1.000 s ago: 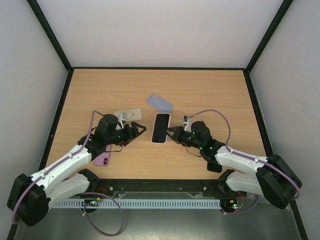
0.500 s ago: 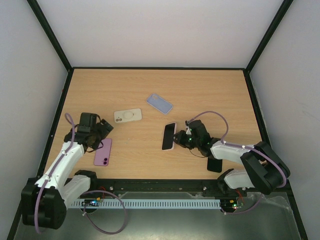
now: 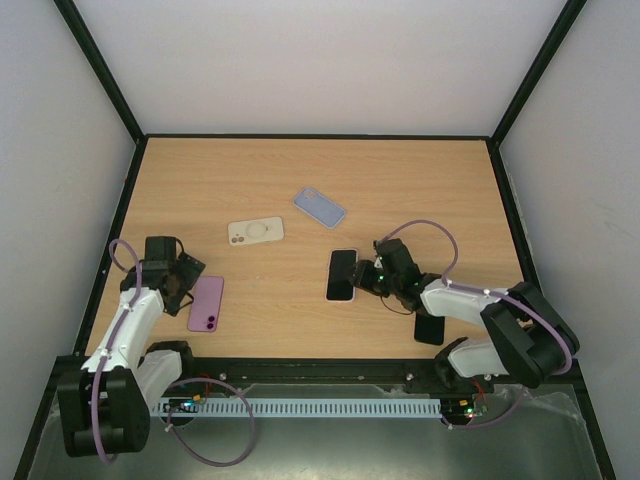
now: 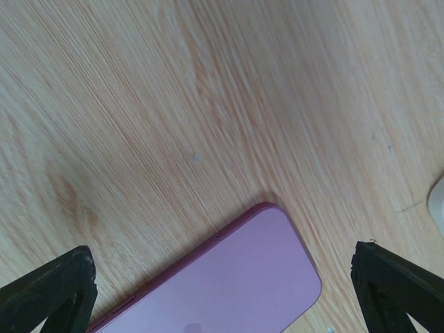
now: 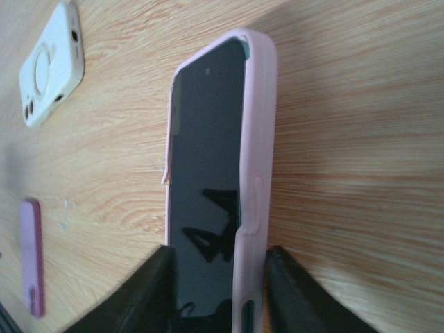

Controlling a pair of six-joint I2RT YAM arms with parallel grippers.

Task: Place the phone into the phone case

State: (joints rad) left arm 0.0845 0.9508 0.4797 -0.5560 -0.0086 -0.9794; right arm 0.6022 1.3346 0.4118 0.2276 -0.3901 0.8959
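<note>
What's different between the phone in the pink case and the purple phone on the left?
The cased phone lies screen up; the purple phone lies back up, lenses showing. The cased phone sits inside the open right pincer; the purple phone lies free beside the left pincer. Both rest on the table.

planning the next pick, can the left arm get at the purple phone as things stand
Probably yes: the left tool stands open right by the purple phone, which lies flat on the table with nothing on it.
</note>
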